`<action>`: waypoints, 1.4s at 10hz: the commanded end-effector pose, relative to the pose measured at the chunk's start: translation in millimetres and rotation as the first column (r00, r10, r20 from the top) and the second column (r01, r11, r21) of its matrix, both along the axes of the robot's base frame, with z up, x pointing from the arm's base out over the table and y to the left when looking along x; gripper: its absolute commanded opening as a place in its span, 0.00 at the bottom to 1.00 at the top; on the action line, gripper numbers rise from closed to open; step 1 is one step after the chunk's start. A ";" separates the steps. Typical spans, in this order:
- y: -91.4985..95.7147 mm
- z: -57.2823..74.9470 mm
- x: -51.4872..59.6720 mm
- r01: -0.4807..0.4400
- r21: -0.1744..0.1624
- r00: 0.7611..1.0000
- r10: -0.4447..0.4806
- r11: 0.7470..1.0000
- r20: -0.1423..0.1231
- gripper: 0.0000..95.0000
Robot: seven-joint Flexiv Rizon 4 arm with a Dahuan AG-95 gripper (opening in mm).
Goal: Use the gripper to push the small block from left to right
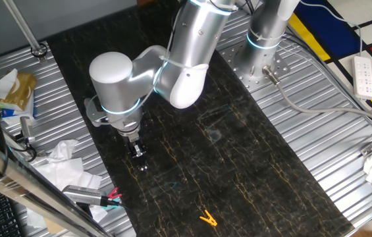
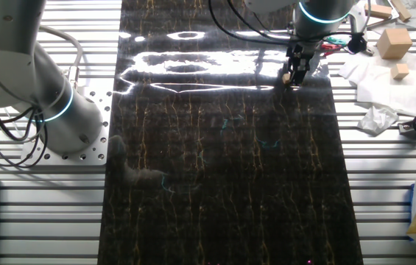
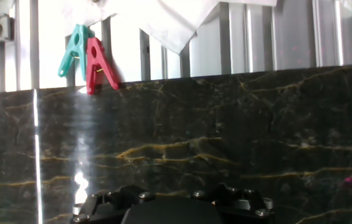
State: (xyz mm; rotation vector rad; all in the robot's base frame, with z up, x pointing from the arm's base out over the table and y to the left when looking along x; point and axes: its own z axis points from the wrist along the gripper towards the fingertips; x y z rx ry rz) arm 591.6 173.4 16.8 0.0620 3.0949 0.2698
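My gripper is the narrow black tip under the silver arm with the cyan ring. It points down at the dark marble mat, close to the mat's edge by the clutter. In the other fixed view the gripper stands low over the mat, and the small block, a tiny light-brown cube, sits right against the tip on its left side there. The fingers look pressed together and hold nothing. The hand view shows only the gripper body at the bottom edge. The block does not show there.
A yellow-orange clip lies on the mat's near end. A red clip and a teal clip lie just off the mat beside white tissue. Larger wooden blocks sit on the slats. The second arm's base is bolted at the far corner.
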 end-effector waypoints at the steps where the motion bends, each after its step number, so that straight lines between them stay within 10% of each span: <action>1: 4.9 -0.6 1.2 0.011 0.000 1.000 -0.011 1.000 0.000 0.80; 14: 29.5 1.9 2.1 0.068 0.018 0.998 -0.068 0.997 -0.009 0.80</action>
